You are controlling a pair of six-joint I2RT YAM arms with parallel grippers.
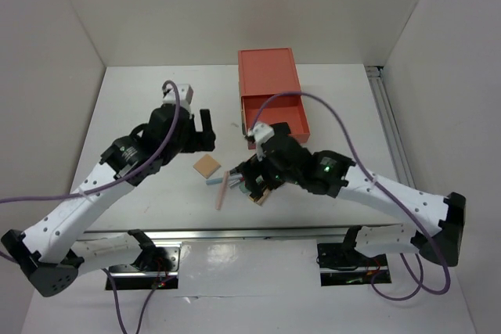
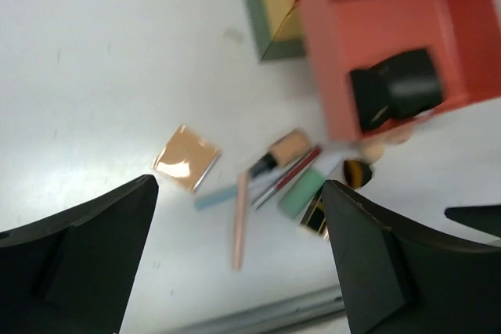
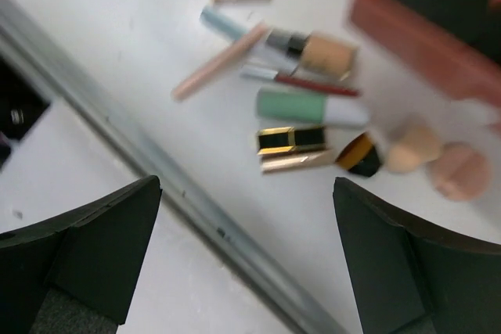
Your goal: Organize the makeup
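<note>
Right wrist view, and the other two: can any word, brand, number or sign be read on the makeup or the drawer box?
No text can be read in any view.
mint tube: no print shows; the picture is blurred.
black and gold lipstick: no lettering can be made out.
tan compact: no mark shows on the lid.
coral drawer box: no label visible.

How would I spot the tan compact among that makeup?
Find the coral drawer box at the back. In front of it lies a makeup cluster, with the tan compact at its left end. It is the only flat square; its neighbours are slim pencils and tubes.
</note>
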